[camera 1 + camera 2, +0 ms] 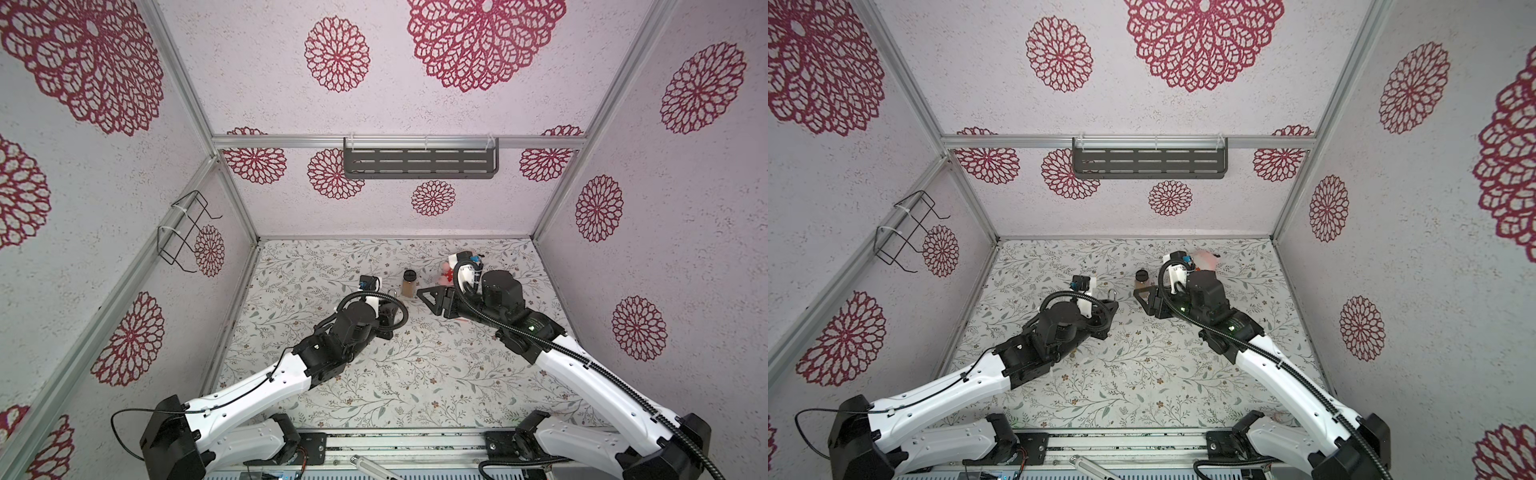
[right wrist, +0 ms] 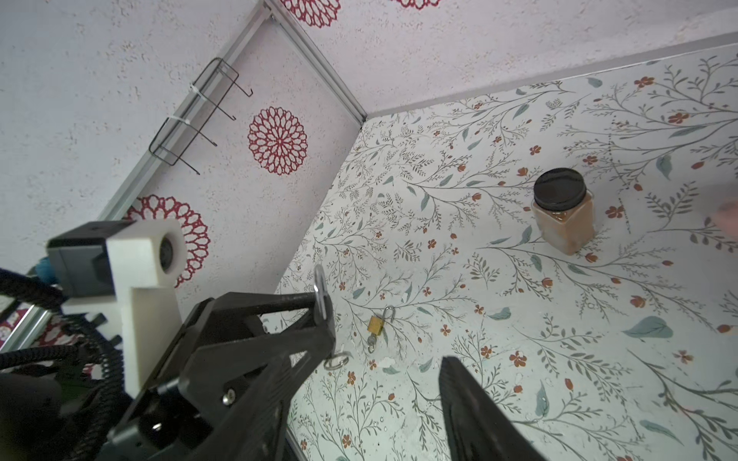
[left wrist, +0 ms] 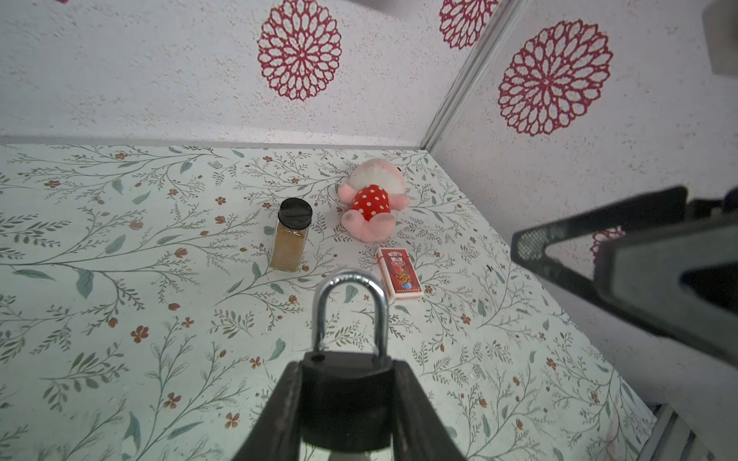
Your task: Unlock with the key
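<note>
Nearest the base rail, both arms reach forward over the flower-patterned table (image 1: 415,374). On the left, the left gripper (image 3: 346,371) is clenched on the body of the black padlock (image 3: 345,403), whose silver shackle (image 3: 351,295) points away from the wrist. A metal key ring (image 2: 335,362) shows just under that lock; the key's blade is hidden. Facing it across a small gap, the right gripper (image 1: 434,300) is released, jaws apart and holding nothing. On the table by the left gripper lies a brass padlock (image 2: 375,324) with a small key (image 2: 372,341) at its base; the left arm hides it in both top views. Beyond the gap stands a spice jar (image 1: 408,282), upright and black-capped. Right of the jar lie a red matchbox (image 3: 399,273) and, farther back, a pink plush toy (image 3: 373,199), both largely covered by the right arm in both top views. On the back wall hangs a slotted shelf (image 1: 419,163); on the left wall, a wire rack (image 1: 185,232).
</note>
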You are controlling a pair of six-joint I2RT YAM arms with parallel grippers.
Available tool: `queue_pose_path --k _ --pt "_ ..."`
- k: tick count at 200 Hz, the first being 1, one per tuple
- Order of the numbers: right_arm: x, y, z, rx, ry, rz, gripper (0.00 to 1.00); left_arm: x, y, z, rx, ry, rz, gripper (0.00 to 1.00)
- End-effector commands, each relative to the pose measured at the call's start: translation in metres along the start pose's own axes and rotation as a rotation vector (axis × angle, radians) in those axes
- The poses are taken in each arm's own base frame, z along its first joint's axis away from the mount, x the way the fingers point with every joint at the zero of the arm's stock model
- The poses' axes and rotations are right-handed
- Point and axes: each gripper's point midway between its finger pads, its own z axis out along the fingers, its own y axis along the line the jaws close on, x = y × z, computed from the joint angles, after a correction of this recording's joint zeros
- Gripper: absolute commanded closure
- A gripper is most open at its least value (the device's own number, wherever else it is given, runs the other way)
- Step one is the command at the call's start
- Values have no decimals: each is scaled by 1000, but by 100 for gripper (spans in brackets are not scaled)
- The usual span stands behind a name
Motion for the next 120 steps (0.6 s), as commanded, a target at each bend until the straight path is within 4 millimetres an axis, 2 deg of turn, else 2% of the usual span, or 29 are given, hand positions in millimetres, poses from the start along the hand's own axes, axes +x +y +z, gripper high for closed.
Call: queue_pose_path --k 1,45,81,120 --pt "2 9 -2 -6 87 -96 38 -24 -22 -15 148 -147 101 100" --pt "4 12 6 32 171 -126 37 -14 -16 -15 140 -171 195 100" --pt "3 21 18 27 215 -153 35 -14 -17 -18 170 -237 201 100" --pt "5 25 33 58 278 -215 34 -11 -18 -15 172 -230 206 100"
